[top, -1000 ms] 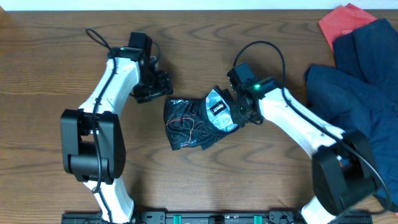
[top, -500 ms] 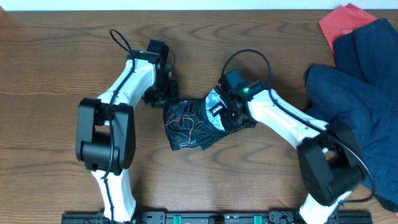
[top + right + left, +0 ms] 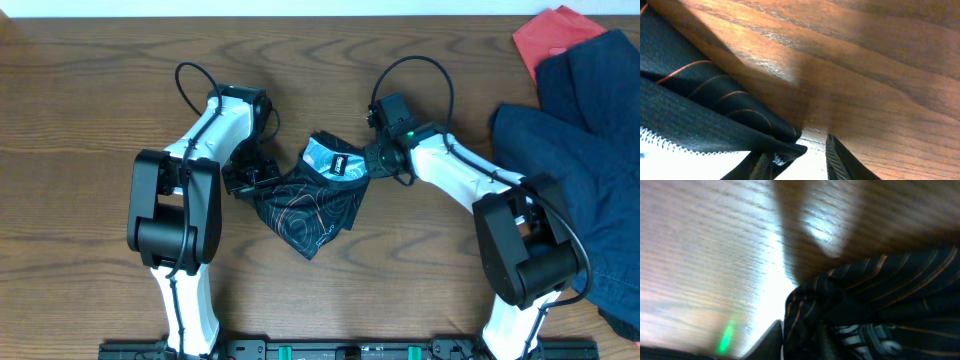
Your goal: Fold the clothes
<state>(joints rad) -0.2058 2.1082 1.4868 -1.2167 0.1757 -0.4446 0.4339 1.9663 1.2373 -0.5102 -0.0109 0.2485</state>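
Observation:
The black jersey with thin orange lines lies mid-table, spread into a rough triangle, with its pale silvery label area at the top. My left gripper is at its left edge. In the left wrist view the gripper is slightly open at the jersey: cloth presses against one finger and hides the other. My right gripper is at the jersey's upper right corner. In the right wrist view the gripper is open, and the jersey drapes over its left finger only.
A pile of dark navy garments covers the right side of the table, with a red cloth at the far right corner. Both arms' cables loop above the grippers. The arm bases stand at the near edge.
The left gripper moved in and reached the jersey's left edge. The right gripper moved down to the top right corner. The jersey turned and shifted a little.

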